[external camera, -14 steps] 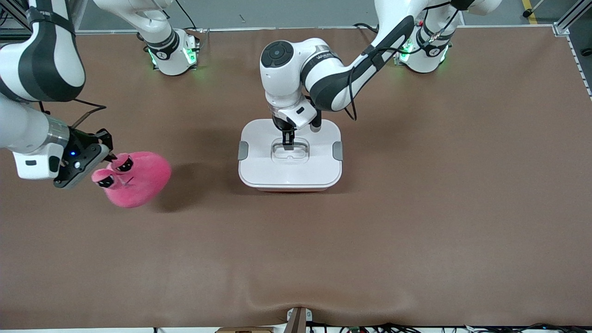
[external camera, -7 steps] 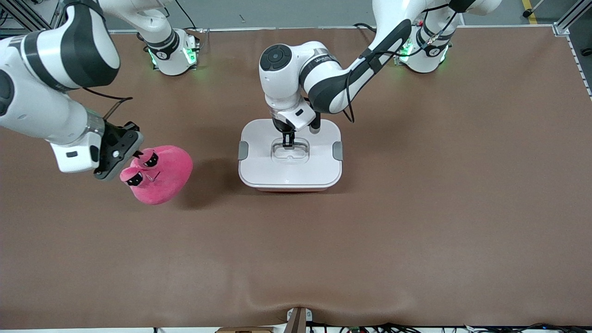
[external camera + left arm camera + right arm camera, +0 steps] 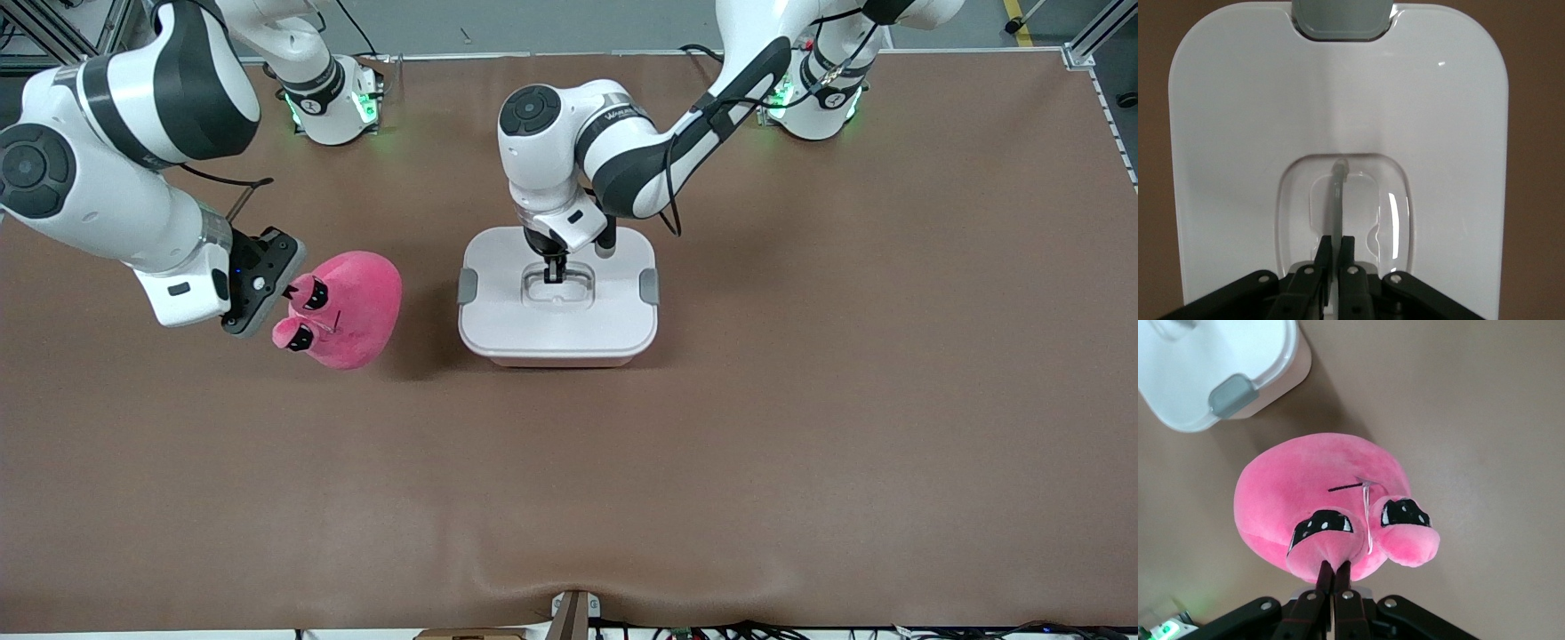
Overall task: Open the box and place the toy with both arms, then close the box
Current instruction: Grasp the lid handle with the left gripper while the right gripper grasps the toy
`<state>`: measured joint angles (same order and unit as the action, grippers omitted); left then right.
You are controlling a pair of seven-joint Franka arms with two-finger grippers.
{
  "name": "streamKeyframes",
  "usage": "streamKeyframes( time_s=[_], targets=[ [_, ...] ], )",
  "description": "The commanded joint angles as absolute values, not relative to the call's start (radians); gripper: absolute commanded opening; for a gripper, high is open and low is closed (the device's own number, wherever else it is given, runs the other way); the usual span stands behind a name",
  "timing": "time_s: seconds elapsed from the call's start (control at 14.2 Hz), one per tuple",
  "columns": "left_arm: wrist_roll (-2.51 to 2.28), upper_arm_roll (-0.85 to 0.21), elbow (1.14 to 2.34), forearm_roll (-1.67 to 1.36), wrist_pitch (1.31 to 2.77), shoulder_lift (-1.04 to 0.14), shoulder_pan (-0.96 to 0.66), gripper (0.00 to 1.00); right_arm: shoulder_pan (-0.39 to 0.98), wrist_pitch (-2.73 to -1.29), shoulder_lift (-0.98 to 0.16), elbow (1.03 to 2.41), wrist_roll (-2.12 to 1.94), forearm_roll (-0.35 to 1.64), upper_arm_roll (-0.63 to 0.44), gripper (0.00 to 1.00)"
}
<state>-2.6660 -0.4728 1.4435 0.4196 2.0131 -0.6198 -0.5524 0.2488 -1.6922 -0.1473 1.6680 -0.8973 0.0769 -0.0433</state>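
Observation:
The box (image 3: 557,320) stands mid-table with its white lid on and grey side clips (image 3: 467,288). My left gripper (image 3: 556,267) reaches down into the lid's clear recessed handle (image 3: 1338,200) and is shut on the thin handle bar. My right gripper (image 3: 283,298) is shut on a pinch of plush at the hot-pink toy (image 3: 342,309) and holds it above the table beside the box, toward the right arm's end. In the right wrist view the toy (image 3: 1325,500) hangs from the fingertips (image 3: 1335,570), dark eyes facing the camera, with the box corner (image 3: 1225,380) close by.
The brown table mat (image 3: 800,400) spreads wide around the box. The arms' bases (image 3: 333,98) stand along the table edge farthest from the front camera. A small fixture (image 3: 573,613) sits at the table's nearest edge.
My right gripper has carried the toy toward the box and slightly away from the front camera. The left gripper has stayed on the lid handle.

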Motion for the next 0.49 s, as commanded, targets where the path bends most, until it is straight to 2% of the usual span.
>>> streamKeyframes(
  time_s=[0.0,0.42],
  targets=[
    [-2.655,-0.474,1.428,0.434,1.980,-0.598,-0.549,0.00,0.239,-1.663,-0.127,1.675,-1.017,0.092,-0.052,0.00],
    [-2.551,-0.482,1.424,0.381,1.870,-0.513,-0.532,0.00,0.218,-1.640,-0.109,1.698,-1.158,0.094,-0.052,0.00]
  ],
)
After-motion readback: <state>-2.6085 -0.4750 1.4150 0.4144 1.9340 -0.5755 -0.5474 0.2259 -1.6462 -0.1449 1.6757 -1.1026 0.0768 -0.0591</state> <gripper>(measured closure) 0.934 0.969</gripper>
